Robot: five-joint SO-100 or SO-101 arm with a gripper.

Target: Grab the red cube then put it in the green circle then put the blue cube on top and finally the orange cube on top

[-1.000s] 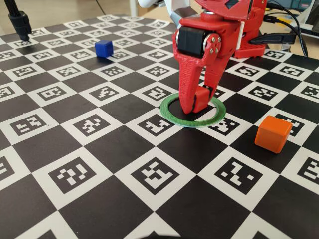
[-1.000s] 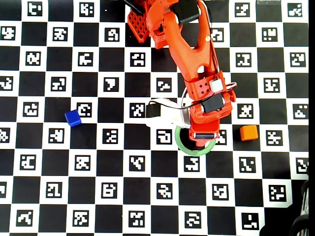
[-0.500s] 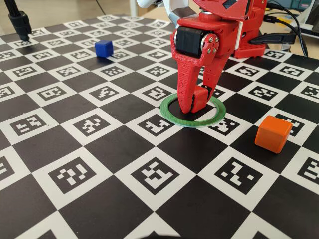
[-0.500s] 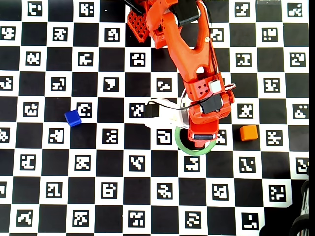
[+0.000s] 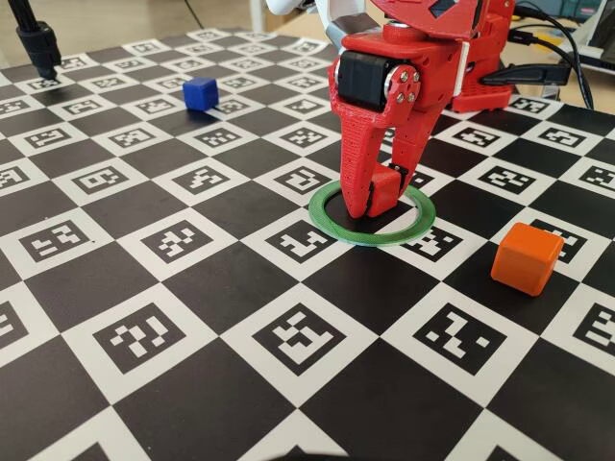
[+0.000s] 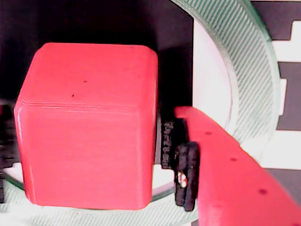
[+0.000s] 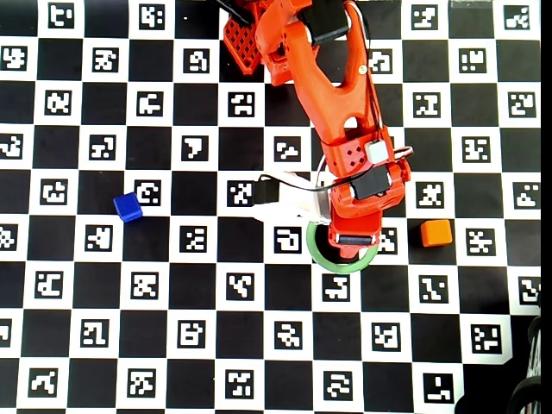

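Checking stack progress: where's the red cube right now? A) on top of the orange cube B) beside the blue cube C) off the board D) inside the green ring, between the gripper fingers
D: the red cube sits within the green circle, with the gripper fingers on either side of it.

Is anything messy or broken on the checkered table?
Nothing stands out. The red cube sits inside the green ring between the end effector fingers. The blue cube and orange cube rest flat, undamaged.

A robotics lab bench: a checkerboard of fiducial markers (image 5: pixel 173 240) covers the table, cables (image 5: pixel 567 48) behind.
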